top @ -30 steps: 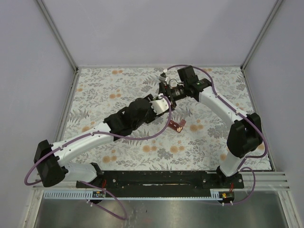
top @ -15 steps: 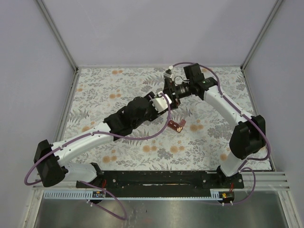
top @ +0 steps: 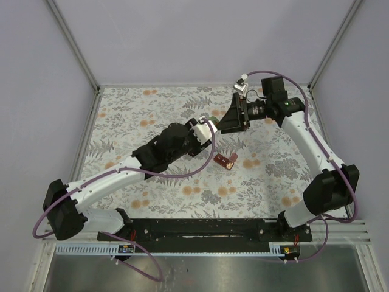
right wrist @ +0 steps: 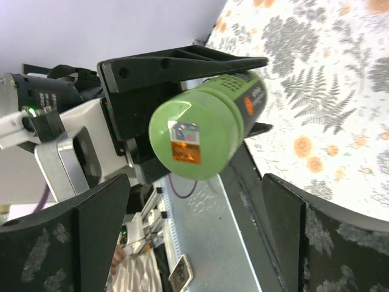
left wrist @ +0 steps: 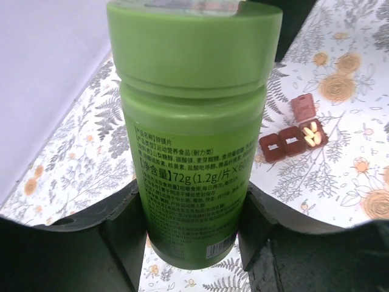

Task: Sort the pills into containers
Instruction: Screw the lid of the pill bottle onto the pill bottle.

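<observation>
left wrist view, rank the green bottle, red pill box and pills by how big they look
1. green bottle, by far, though it is nearest the camera, so its lead is exaggerated
2. pill box
3. pills, pale specks in one open compartment

My left arm and right arm are white with black joints, purple cables trailing along them; my fingers are matte black

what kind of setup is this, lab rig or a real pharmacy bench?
Likely a lab robot test cell: left arm and right arm bolted to one rail, plain walls in a metal frame, and a floral cloth under a pill box.
</observation>
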`<state>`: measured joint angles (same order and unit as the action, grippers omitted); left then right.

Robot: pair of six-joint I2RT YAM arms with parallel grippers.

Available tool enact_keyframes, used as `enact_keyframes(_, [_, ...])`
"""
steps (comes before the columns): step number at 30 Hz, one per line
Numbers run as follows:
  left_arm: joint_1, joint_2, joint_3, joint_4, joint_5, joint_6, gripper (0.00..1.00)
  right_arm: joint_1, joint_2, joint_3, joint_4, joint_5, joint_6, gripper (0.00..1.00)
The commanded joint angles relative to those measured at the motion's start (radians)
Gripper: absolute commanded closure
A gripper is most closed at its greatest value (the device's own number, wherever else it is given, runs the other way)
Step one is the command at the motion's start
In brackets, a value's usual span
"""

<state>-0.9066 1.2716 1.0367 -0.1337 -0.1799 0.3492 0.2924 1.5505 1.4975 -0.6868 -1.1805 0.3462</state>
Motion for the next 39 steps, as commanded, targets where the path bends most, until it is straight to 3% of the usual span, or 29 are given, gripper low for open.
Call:
enact_keyframes(1, [0.035,-0.054,0.0,0.031,0.161,-0.05,1.0,-0.058,-0.072,0.041,-0.136,0.073,-0.169,0.01])
enact_keyframes(9, [0.1,-0.092,0.035,-0.085,0.583,-0.061,1.0,-0.064,-0.193,0.09,-0.279,0.145,-0.596,0.01])
enact_keyframes(13, [0.127,-0.08,0.083,-0.185,0.836,-0.038,1.0,-0.052,-0.26,0.104,-0.353,0.199,-0.904,0.01])
enact_keyframes(17, [0.147,-0.046,0.129,-0.251,0.973,-0.035,1.0,0.003,-0.28,0.135,-0.457,0.234,-1.099,0.01])
enact_keyframes(25, [0.176,0.014,0.194,-0.31,1.119,-0.052,1.0,0.198,-0.349,0.043,-0.356,0.393,-1.194,0.01])
enact_keyframes(39, [0.181,0.055,0.209,-0.351,1.185,-0.027,1.0,0.267,-0.296,0.098,-0.358,0.375,-1.198,0.06])
